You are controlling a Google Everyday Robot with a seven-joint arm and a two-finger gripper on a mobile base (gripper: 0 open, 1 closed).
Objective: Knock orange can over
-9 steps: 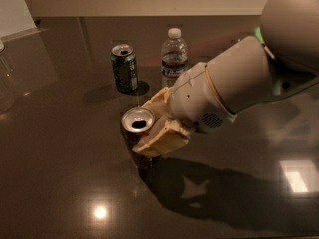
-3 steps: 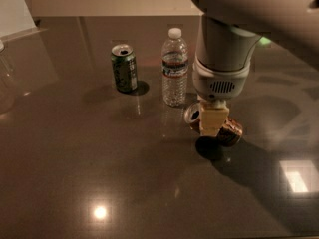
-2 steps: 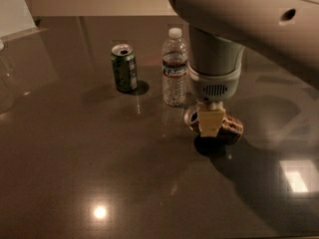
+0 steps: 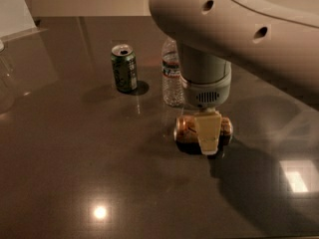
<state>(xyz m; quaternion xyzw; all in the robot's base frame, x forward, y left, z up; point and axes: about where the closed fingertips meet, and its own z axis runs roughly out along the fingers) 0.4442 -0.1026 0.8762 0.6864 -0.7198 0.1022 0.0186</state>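
white panel (image 4: 12,8): upper left corner of the frame, at the far edge of the tabletop (image 4: 75,148).
tabletop: dark brown, glossy. Fills most of the frame.
light glint (image 4: 100,212): small round bright spot, lower left of centre, on the bare surface.
green can (image 4: 124,67): upright, upper left of centre. Silver top with the opening visible. Short shadow on its right. Well apart from the orange can.
water bottle (image 4: 171,76): clear plastic, upright, just right of the green can and above centre. Label band around the upper body. Its right side and its top are hidden behind the arm.
orange can (image 4: 186,129): centre of the frame, slightly right, lying on its side with its long axis running left-right. Coppery side faces the camera and both ends stick out past the gripper. It sits below the water bottle in the frame, close to it. Dark shadow directly under it.
gripper (image 4: 209,143): pointing straight down over the orange can.
jaws: open, not holding the orange can. The near cream one lies flat across the can's middle, tip down at the tabletop. The far one is hidden behind the can.
arm (image 4: 234,29): large pale housing from the top centre to the right edge, with a round wrist dropping to the gripper.
window reflection (image 4: 296,178): bright rectangular patch, lower right.
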